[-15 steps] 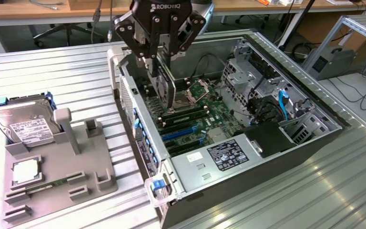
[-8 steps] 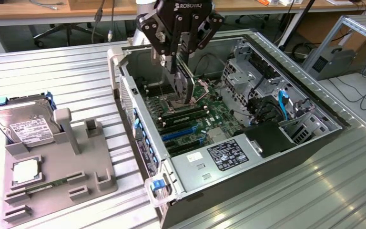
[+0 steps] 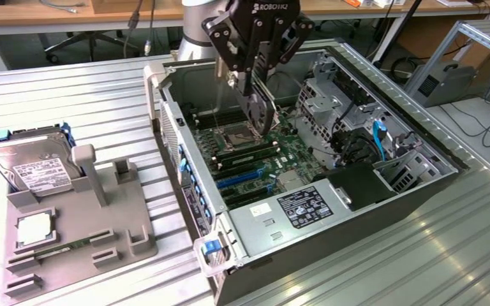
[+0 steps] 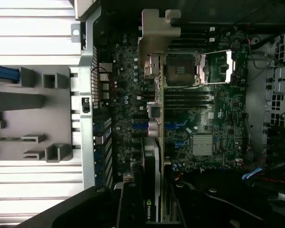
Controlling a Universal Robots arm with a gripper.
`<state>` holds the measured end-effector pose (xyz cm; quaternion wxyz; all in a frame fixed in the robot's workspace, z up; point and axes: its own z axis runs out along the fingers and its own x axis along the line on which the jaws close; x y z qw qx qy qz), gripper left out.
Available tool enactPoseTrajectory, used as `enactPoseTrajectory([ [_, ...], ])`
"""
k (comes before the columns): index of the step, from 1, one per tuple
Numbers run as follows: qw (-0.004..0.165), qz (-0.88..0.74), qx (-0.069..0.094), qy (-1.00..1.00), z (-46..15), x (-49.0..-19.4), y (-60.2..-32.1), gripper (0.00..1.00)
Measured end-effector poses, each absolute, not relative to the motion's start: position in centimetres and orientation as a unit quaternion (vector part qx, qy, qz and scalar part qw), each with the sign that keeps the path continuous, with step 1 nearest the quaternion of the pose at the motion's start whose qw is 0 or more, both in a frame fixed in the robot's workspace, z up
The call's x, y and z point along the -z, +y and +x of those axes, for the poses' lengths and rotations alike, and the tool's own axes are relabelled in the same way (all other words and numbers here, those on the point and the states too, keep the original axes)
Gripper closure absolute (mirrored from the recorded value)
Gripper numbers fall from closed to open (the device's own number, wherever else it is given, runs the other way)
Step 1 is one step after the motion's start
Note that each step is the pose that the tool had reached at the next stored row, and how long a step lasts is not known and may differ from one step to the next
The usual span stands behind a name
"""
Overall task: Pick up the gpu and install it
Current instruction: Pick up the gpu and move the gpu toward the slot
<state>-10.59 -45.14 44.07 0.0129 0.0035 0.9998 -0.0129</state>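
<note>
Gripper (image 3: pixel 254 80) clamped on the gpu (image 3: pixel 264 115) over the open computer case (image 3: pixel 166 124).
Its fingers are drawn in narrow on one end of the dark card (image 4: pixel 152 161). The card hangs on edge at 12 o'clock in the exterior view, its pale bracket at the far end from the gripper, close over the motherboard (image 3: pixel 275 159); contact cannot be told. The hard drive (image 3: pixel 32 162) lies at 9 o'clock, well apart.

ROBOTIQ is printed on the tool (image 3: pixel 258 95), NVIDIA on the gpu (image 4: pixel 150 161).
</note>
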Motion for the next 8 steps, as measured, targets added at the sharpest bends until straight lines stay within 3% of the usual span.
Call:
enactPoseTrajectory([
  [8,0.013,0.004,0.013,1.0,-7.7,-44.1,-45.1,0.73],
])
